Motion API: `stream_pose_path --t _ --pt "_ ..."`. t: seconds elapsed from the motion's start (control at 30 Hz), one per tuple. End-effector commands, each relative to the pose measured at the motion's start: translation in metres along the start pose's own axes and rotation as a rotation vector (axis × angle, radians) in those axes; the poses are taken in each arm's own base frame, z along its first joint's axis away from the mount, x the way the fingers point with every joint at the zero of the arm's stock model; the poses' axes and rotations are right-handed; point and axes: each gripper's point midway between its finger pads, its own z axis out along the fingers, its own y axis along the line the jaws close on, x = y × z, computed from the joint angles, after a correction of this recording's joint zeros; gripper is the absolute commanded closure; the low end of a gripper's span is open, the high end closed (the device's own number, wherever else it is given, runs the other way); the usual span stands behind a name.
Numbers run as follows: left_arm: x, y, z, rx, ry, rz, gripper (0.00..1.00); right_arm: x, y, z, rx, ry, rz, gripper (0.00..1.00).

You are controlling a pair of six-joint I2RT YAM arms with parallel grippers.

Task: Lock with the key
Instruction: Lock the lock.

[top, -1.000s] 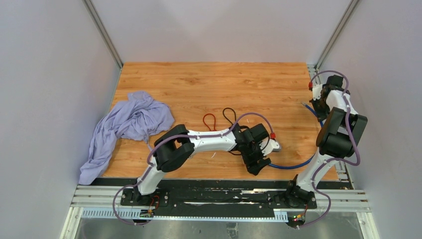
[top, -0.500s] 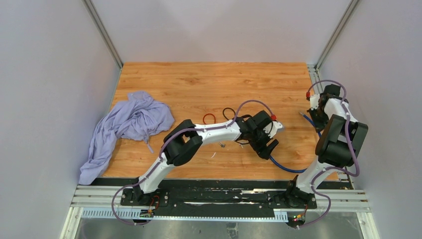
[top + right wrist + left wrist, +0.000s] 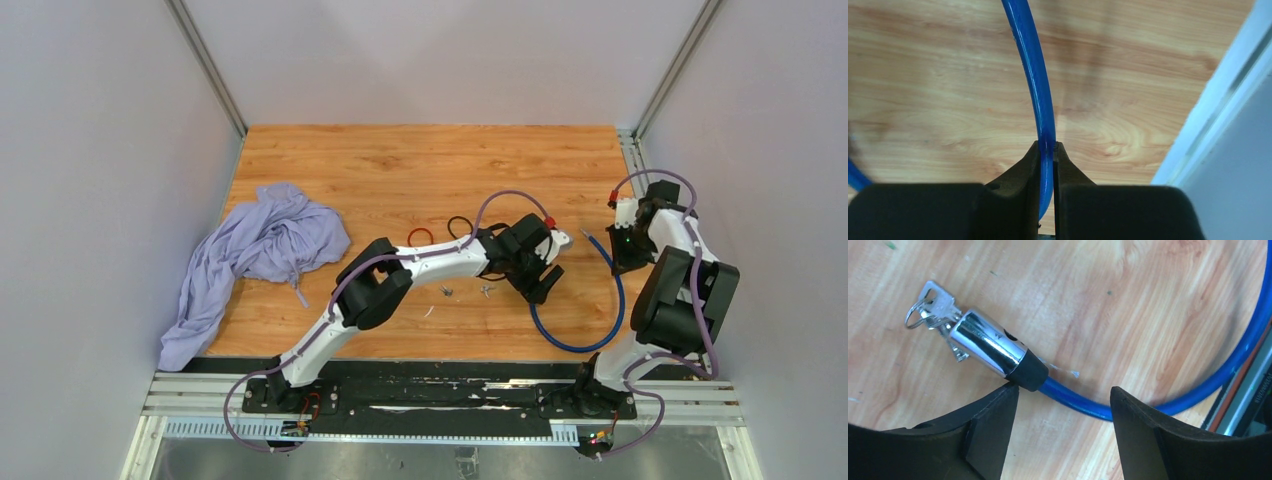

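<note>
- Left wrist view: left gripper point(image 3: 1063, 396) spread wide, holding nothing, astride the blue cable point(image 3: 1168, 400) just beside its chrome lock barrel point(image 3: 988, 342), with keys point(image 3: 933, 302) at the barrel's end.
- Right gripper point(image 3: 1048, 149) pinches the cable near the table's right edge.
- Over the last second the left arm has reached farther right, and the cable now lies in a loop.
- Wooden table point(image 3: 400, 170), pale walls, lilac cloth point(image 3: 260, 240) at left.

The key point(image 3: 937, 304) hides its blade inside the chrome lock barrel point(image 3: 988, 342). The blue cable point(image 3: 1078, 401) runs off the left wrist view's right edge; its other end sticks out past the right hand point(image 3: 1047, 148). Two specks point(image 3: 487, 290) on the counter point(image 3: 400, 170) are too small to identify
</note>
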Motion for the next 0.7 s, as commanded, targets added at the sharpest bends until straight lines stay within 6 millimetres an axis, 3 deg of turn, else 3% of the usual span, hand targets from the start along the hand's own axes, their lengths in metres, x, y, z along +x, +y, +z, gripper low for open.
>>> stream_pose_path --t 0.0,0.37,0.67 --pt "0.043 0.043 0.022 -0.124 0.113 -0.008 0.28 0.006 0.040 -0.005 -0.132 -0.012 0.048 0.99" --pt "0.069 0.058 0.029 -0.219 0.164 0.116 0.36 0.008 0.062 -0.006 -0.219 -0.013 0.063 0.99" --pt "0.085 0.060 0.031 -0.228 0.194 0.179 0.55 0.009 0.070 -0.012 -0.244 -0.025 0.045 0.99"
